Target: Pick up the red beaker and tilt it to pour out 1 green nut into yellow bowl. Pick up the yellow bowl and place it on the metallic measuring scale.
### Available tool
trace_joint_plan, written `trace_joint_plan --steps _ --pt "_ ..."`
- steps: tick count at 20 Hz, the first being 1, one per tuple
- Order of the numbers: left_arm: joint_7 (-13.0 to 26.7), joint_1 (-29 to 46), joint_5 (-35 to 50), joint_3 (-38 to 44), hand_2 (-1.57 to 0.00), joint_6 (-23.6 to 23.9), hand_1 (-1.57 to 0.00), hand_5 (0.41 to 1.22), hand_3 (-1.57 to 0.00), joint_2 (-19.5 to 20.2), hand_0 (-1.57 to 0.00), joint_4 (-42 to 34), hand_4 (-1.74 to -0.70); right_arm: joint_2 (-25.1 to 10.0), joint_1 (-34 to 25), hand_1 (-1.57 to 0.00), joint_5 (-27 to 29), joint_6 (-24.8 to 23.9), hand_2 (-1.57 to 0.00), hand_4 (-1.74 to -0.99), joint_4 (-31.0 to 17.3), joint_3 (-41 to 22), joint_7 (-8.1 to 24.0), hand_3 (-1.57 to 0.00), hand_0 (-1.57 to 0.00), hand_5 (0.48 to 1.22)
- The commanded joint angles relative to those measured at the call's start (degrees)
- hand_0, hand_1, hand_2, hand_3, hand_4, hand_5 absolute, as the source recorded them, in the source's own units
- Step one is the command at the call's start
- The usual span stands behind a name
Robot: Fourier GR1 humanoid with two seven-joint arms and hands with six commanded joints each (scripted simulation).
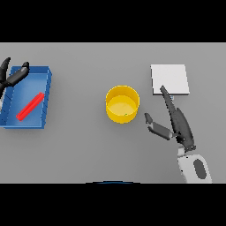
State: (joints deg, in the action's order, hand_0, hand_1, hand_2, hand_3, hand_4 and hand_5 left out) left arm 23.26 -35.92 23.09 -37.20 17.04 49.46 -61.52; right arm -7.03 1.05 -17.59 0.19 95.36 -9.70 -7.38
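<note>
Here, a round yellow plastic bowl stands upright near the middle of the grey tabletop, and a tiny green speck, too small to identify, shows near its front inner wall. To the right of it and slightly farther back lies a flat, square, pale metallic measuring scale, apart from the bowl. The right hand comes in from the lower right on a white and grey arm; its dark fingers are stretched out straight, with the tips overlapping the front edge of the scale, while the thumb spreads out to the left towards the bowl without touching it. That hand is released and grasps nothing.

At the far left sits a shallow rectangular blue tray, and inside it a slim red object, presumably the red beaker, lies on its side, slanting diagonally across the tray floor. The left hand shows at the upper left corner of the tray, over its back rim, its dark fingers spread and relaxed, holding nothing and well apart from the red object.
</note>
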Motion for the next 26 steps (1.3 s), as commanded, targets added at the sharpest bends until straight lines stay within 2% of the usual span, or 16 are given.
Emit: trace_joint_plan --steps 1,3,6,9,10,12,16,19,26 --pt "-0.4 0.3 -0.2 0.1 -0.02 0.6 -0.02 0.685 -0.02 0.2 -0.03 -0.3 -0.71 -1.6 -1.1 0.0 -0.3 1.7 0.0 -1.137 -0.4 -0.3 -0.1 0.0 0.0 0.717" --pt "0.0 -0.3 -0.3 0.1 -0.01 1.0 -0.01 0.683 -0.01 0.4 -0.02 -0.8 -0.71 -5.3 -4.2 0.0 -4.0 4.6 0.0 -1.172 -1.7 -2.6 0.3 0.0 0.0 0.728" --pt "-1.0 0.7 0.7 0.6 -0.01 1.6 -0.01 0.667 -0.01 0.1 -0.01 -2.3 -0.72 -11.8 -10.3 0.0 -12.9 8.7 0.0 -1.216 -2.9 -7.6 2.0 0.0 0.0 0.704" --pt "-1.1 0.8 0.7 0.3 0.0 1.3 0.0 0.667 0.0 -0.4 0.0 -1.6 -0.72 -15.0 -17.5 0.0 -20.2 12.4 0.0 -1.233 -4.8 -13.5 0.4 0.0 0.0 0.703" --pt "-1.2 0.8 0.9 0.5 0.0 0.9 0.0 0.669 0.0 0.1 0.0 -1.7 -0.71 -16.3 -19.2 0.0 -22.4 13.2 0.0 -1.232 -6.0 -15.2 -1.4 0.0 0.0 0.702" --pt "-1.2 0.6 1.2 0.6 0.0 0.5 0.0 0.676 0.0 -0.1 0.0 -1.5 -0.71 -17.9 -23.3 0.0 -25.2 15.7 0.0 -1.223 -8.4 -18.0 -2.9 0.0 0.0 0.705" --pt "-1.7 0.7 1.7 0.9 0.0 0.4 0.0 0.684 0.0 -0.9 0.0 -1.1 -0.72 -18.6 -28.7 0.0 -29.3 19.3 0.0 -1.212 -12.9 -23.1 -5.9 0.0 0.0 0.705" --pt "-2.2 1.2 1.7 1.1 0.0 0.4 0.0 0.687 0.0 0.2 0.0 -1.7 -0.72 -17.4 -32.8 0.0 -31.2 22.1 0.0 -1.223 -17.4 -25.8 -4.8 0.0 0.0 0.705" --pt "-3.0 2.0 2.3 1.5 0.0 0.3 0.0 0.688 0.0 0.1 0.0 -1.8 -0.72 -15.6 -39.0 0.0 -35.1 24.5 0.0 -1.259 -26.4 -30.8 -6.4 0.0 0.0 0.714"
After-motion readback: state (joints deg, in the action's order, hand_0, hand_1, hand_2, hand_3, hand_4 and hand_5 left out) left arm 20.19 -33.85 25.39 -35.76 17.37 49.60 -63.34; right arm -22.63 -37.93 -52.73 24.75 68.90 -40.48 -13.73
